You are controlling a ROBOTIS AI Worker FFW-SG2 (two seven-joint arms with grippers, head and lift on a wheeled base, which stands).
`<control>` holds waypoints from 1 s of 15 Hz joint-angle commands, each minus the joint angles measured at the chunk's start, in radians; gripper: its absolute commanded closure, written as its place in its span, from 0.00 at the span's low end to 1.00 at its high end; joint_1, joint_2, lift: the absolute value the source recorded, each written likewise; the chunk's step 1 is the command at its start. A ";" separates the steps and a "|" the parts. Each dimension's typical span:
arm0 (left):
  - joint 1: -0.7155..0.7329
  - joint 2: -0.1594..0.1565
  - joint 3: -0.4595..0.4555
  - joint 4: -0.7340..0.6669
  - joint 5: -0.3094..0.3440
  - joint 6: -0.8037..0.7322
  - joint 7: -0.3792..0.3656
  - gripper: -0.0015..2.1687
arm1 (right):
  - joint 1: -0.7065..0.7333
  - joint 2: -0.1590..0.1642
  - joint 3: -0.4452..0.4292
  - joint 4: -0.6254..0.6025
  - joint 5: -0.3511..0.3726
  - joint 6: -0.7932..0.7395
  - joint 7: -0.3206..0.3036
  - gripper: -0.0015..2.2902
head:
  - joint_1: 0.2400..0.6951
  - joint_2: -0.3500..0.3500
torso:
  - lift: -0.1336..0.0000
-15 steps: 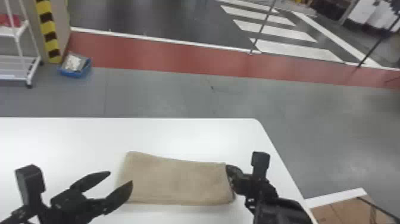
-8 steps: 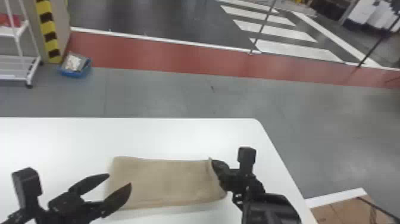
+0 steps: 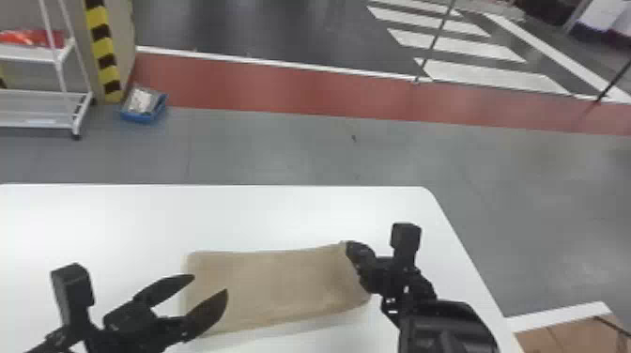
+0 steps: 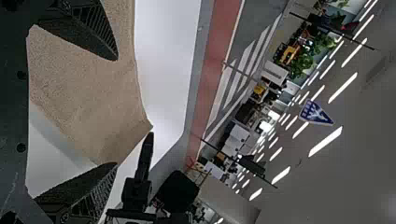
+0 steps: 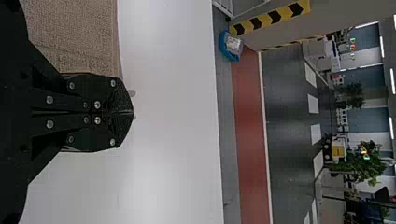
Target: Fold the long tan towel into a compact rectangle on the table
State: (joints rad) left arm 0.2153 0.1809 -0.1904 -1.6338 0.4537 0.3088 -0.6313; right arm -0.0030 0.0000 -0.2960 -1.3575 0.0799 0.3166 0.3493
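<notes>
The tan towel [image 3: 281,281] lies as a flat folded rectangle near the table's front. My left gripper [image 3: 210,283] stands open over its left end. From the left wrist, the left gripper [image 4: 116,112] has parted fingers with the towel [image 4: 88,79] beyond them. At the towel's far right corner is my right gripper [image 3: 348,249], shut on it; the pinched cloth itself is hidden. In the right wrist view the right gripper [image 5: 133,112] has its fingers together, with the towel [image 5: 74,32] running up against their side.
The white table [image 3: 234,216] has a rounded far right corner, and its right edge runs close beside my right arm. On the floor behind it are a blue bin [image 3: 143,104] and a white rack [image 3: 70,89].
The towel first slid left with my right gripper, then turned slightly as that gripper drew its right corner away from me and a little left. My left gripper has barely moved.
</notes>
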 commanded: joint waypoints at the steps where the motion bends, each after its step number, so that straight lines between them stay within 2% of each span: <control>1: -0.002 -0.006 -0.009 0.002 -0.015 -0.003 0.007 0.04 | 0.061 0.001 -0.044 -0.097 -0.038 0.017 0.008 0.39 | 1.00 0.06 | 1.00; 2: -0.007 -0.008 -0.027 0.006 -0.020 -0.006 0.016 0.04 | 0.078 0.001 -0.064 -0.130 -0.040 0.026 0.019 0.08 | 1.00 0.03 | 1.00; 3: -0.016 -0.009 -0.052 0.012 -0.036 -0.012 0.022 0.04 | 0.086 0.001 -0.087 -0.155 -0.040 0.048 0.028 0.00 | 1.00 0.01 | 1.00; 5: -0.031 -0.011 -0.119 0.045 -0.069 -0.113 0.065 0.04 | 0.092 0.001 -0.129 -0.181 -0.035 0.085 0.039 0.01 | 1.00 0.00 | 1.00; 7: -0.097 -0.015 -0.231 0.158 -0.082 -0.282 0.124 0.04 | 0.106 0.001 -0.166 -0.180 -0.032 0.072 0.039 0.02 | 1.00 0.00 | 1.00; 11: -0.226 -0.095 -0.357 0.393 -0.158 -0.383 0.186 0.05 | 0.150 0.001 -0.219 -0.172 -0.035 -0.014 0.037 0.04 | 1.00 0.00 | 1.00; 14: -0.290 -0.163 -0.406 0.552 -0.216 -0.500 0.252 0.20 | 0.153 0.001 -0.242 -0.163 -0.063 -0.023 0.039 0.04 | 1.00 0.00 | 1.00; 15: -0.310 -0.179 -0.414 0.601 -0.222 -0.527 0.271 0.31 | 0.153 0.001 -0.242 -0.161 -0.069 -0.026 0.039 0.04 | 1.00 0.00 | 1.00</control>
State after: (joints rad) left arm -0.0662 0.0285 -0.5891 -1.1047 0.2469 -0.1716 -0.3715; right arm 0.1500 0.0000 -0.5365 -1.5209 0.0193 0.2942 0.3881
